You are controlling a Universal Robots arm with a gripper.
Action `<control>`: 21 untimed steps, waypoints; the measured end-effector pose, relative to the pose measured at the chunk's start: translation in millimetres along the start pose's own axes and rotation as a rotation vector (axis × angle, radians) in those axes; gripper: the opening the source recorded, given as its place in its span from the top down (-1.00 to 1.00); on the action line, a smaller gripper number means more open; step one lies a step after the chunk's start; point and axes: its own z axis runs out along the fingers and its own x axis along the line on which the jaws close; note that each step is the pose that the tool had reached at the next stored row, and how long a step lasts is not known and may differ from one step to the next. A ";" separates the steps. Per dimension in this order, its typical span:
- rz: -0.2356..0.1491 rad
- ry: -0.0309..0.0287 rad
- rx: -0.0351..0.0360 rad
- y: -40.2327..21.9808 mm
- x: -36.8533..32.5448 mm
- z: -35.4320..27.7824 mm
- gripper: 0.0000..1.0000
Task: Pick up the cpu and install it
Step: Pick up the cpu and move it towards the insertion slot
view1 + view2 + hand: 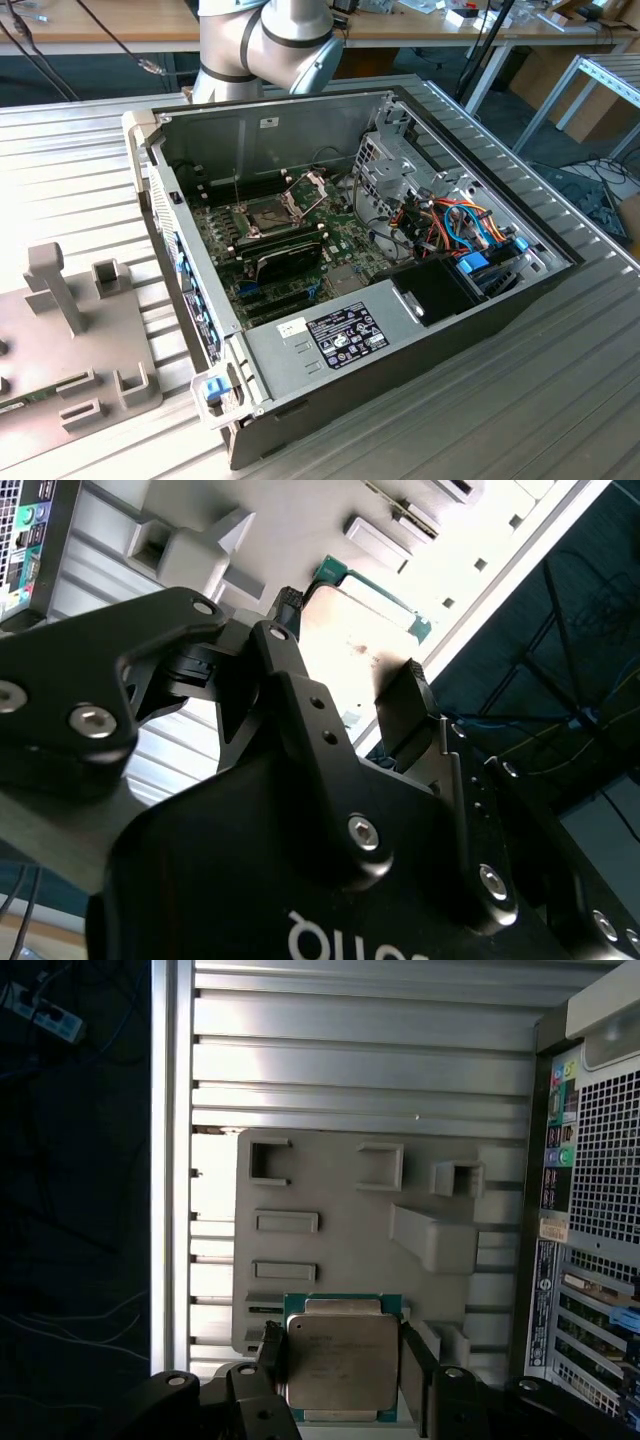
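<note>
Above grey fixture plate (pixel 330 1190), cpu (pixel 340 1360) between fingers (pixel 272 1350), clamped by them on two opposite edges

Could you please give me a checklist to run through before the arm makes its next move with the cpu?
1. cpu between the gripper jaws: ok, they sit against two opposite edges.
2. Metal top facing the first wrist view: ok.
3. cpu clear of the grey fixture plate: ok.
4. Socket frame raised: ok, it stands open in the exterior view.
5. Socket free of debris: cannot tell.
6. Case side open: ok.
</note>
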 end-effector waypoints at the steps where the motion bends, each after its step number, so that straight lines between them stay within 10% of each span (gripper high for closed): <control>1: 0.000 0.0000 0.0000 0.0 -0.6 0.0 -0.09; 21: 0.000 0.0000 0.0000 -0.5 -15.1 0.2 -0.09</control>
